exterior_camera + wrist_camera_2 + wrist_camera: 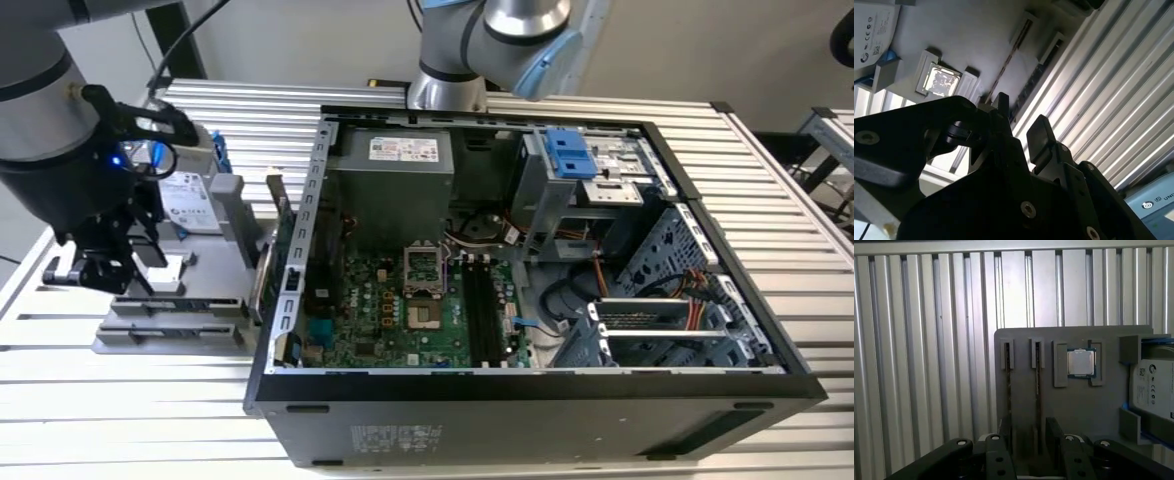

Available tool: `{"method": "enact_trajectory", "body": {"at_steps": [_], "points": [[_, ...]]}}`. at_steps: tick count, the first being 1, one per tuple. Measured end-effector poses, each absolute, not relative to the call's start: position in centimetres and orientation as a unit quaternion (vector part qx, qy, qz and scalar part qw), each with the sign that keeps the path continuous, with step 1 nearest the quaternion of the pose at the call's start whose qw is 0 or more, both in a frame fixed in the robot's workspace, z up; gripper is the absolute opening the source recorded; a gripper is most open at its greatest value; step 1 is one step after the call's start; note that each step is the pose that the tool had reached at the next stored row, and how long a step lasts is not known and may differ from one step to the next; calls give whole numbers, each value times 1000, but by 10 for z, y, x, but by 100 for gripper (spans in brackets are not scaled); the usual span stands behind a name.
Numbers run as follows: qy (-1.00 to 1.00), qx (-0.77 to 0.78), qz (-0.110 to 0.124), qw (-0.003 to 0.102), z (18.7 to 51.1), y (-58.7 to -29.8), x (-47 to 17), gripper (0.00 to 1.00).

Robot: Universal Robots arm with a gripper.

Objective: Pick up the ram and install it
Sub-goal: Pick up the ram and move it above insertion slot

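While your arm [60, 150] hangs over the parts fixture, off the case on the exterior view's left, you're at the pick-up stage by my read: nothing is lifted yet. Your hand [1029, 429] is fully open and holds nothing. Its fingers sit either side of the line of the ram [1038, 390], which stands on edge in a slot of the grey fixture [1079, 415]. Whether a pad touches it, I can't tell. I'd judge a grasp from here calls for fingers square to that thin board and centred on it. What looks like a second stick [1006, 390] stands just beside, and a skewed squeeze could rack the ram in its slot.

Now the setting: a ribbed aluminium worktop [787, 200] carries everything. Biggest on it is the open computer case [534, 410], board exposed, its long black memory slots [483, 310] well apart from your hand. Then comes the hard drive [1154, 390] in its blue frame on the fixture, and smallest, the processor [1081, 362] between drive and ram. Pale wall behind.
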State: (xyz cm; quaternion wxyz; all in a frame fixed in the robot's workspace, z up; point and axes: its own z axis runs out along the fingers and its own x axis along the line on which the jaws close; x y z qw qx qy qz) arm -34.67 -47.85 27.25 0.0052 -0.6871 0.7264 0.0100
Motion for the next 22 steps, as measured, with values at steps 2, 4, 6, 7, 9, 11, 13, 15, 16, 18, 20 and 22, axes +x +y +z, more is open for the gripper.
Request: {"method": "enact_trajectory", "body": {"at_steps": [2,4,6,7,9,11,13,15,16,18,20,22], "points": [[726,-687,10,5,269,-479,-347,100],[726,-687,10,5,265,-480,-347,100],[726,-687,10,5,262,-482,-347,100],[726,-687,10,5,260,-484,-347,100],[726,-688,10,5,256,-487,-347,100],[724,-690,10,5,252,-489,-347,100],[721,-693,10,5,249,-490,-347,100],[720,-694,10,5,246,-490,-347,100],[719,-694,10,5,244,-491,-347,100],[719,-694,10,5,242,-491,-347,100],[719,-694,10,5,239,-491,-347,100],[719,-694,10,5,235,-491,-347,100]]}}
